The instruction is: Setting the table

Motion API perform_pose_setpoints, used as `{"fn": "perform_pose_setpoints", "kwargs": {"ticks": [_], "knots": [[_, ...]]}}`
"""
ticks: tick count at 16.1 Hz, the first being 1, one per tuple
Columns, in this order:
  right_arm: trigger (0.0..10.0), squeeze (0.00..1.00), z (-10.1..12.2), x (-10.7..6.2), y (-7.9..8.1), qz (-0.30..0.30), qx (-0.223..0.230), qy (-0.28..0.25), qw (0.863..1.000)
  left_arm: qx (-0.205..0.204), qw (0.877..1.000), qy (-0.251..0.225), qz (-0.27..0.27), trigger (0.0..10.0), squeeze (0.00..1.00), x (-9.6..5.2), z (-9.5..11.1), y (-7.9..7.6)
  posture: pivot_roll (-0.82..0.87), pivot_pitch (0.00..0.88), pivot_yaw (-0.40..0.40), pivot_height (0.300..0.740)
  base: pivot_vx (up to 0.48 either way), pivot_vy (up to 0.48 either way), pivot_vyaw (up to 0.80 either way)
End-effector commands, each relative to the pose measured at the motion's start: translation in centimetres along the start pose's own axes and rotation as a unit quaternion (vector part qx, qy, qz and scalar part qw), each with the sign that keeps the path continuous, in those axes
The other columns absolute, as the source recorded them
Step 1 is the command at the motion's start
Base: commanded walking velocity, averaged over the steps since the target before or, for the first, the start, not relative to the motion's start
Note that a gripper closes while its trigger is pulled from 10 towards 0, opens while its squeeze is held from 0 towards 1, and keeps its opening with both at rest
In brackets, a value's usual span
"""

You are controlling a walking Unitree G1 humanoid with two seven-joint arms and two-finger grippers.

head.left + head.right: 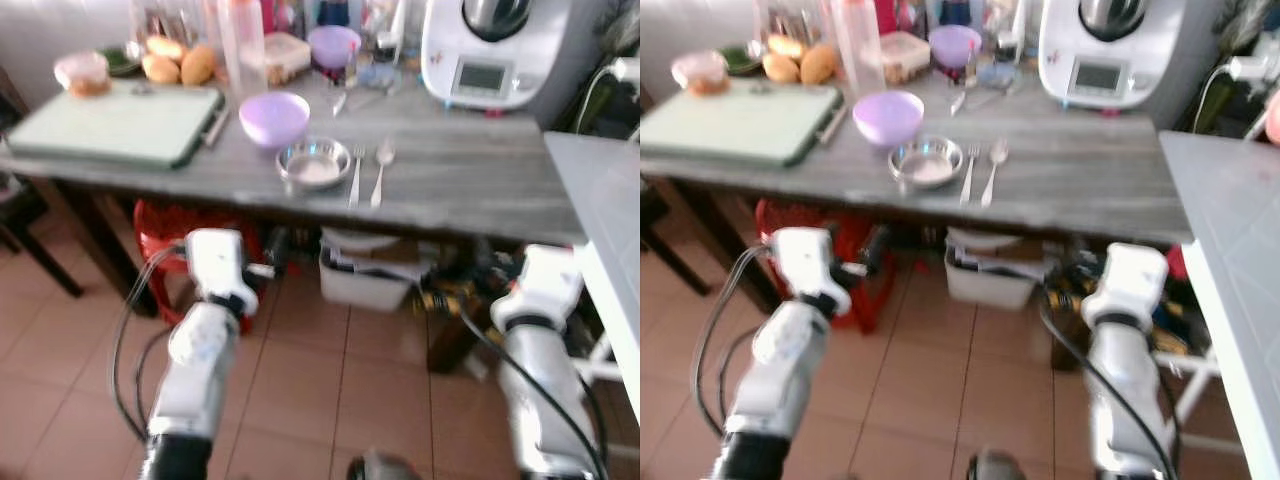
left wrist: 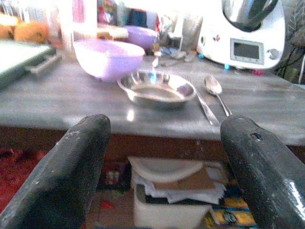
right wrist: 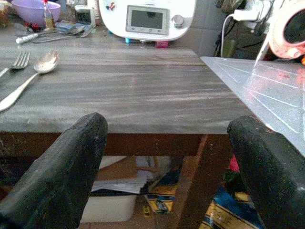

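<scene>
Left eye view: the robot is standing before a grey wooden table, both white arms hanging over the tiled floor, short of the table edge; a steel bowl is sitting near the front edge, a fork and spoon lying side by side just to its right, a lilac bowl just behind it, a green cutting board to the far left, a white kitchen machine at the back right. A red stool and a white bin are showing under the table. Right eye view: the same scene is repeating, with a pale counter running along the right. Left wrist view: the left gripper is hovering above table level with its jaws spread wide and nothing between them, facing the steel bowl and cutlery. Right wrist view: the right gripper is likewise hanging released and empty, facing bare tabletop right of the spoon. Judgement: the step in hand appears to be the approach, nothing yet grasped; the next move is likely calling for moving an arm forward over the edge and reaching for the bowl or the thin, flat cutlery, which may be awkward to pinch.
</scene>
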State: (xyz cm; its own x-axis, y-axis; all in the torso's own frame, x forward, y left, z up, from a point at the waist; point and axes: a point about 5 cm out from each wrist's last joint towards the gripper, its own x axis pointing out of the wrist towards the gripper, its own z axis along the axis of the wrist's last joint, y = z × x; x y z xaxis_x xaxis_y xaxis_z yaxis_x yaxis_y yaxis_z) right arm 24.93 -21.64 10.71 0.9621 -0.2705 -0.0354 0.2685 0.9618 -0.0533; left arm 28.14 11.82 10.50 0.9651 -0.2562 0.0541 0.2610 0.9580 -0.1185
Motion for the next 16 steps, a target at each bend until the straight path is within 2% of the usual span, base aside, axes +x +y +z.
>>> {"fn": "perform_pose_setpoints", "kwargs": {"ticks": [1, 4, 6, 11, 16], "knots": [[10.0, 0.00, 0.16, -0.09, 0.83, 0.017, 0.015, 0.002, 1.000, 0.010, 1.000, 0.004, 0.025, 10.0, 0.00, -0.44, 0.01, 1.39, -0.06, 0.000, 0.002, 0.740, 0.000, 0.000, 0.00], [10.0, 0.00, -0.33, -0.24, 1.20, 0.027, 0.024, 0.017, 0.999, 0.006, 0.998, 0.014, 0.061, 10.0, 0.00, -0.29, -0.41, 1.80, -0.06, 0.000, -0.005, 0.740, 0.000, 0.000, 0.00], [10.0, 0.00, -0.17, -0.12, 1.48, 0.031, 0.023, 0.017, 0.999, 0.001, 0.998, 0.016, 0.058, 10.0, 0.00, -0.21, -0.47, 1.53, -0.06, 0.000, -0.003, 0.740, 0.000, 0.000, 0.00], [10.0, 0.00, 0.17, 0.12, 1.11, 0.026, 0.025, 0.010, 0.999, 0.006, 0.998, 0.016, 0.055, 10.0, 0.00, -0.24, -0.40, 1.51, -0.06, 0.000, -0.002, 0.740, -0.258, 0.000, 0.00], [10.0, 0.00, 0.01, 0.34, 1.00, 0.003, 0.001, 0.010, 1.000, 0.010, 0.998, 0.017, 0.057, 10.0, 0.00, -0.28, -0.38, 1.56, -0.06, 0.000, -0.003, 0.740, -0.254, 0.000, 0.00]]}}
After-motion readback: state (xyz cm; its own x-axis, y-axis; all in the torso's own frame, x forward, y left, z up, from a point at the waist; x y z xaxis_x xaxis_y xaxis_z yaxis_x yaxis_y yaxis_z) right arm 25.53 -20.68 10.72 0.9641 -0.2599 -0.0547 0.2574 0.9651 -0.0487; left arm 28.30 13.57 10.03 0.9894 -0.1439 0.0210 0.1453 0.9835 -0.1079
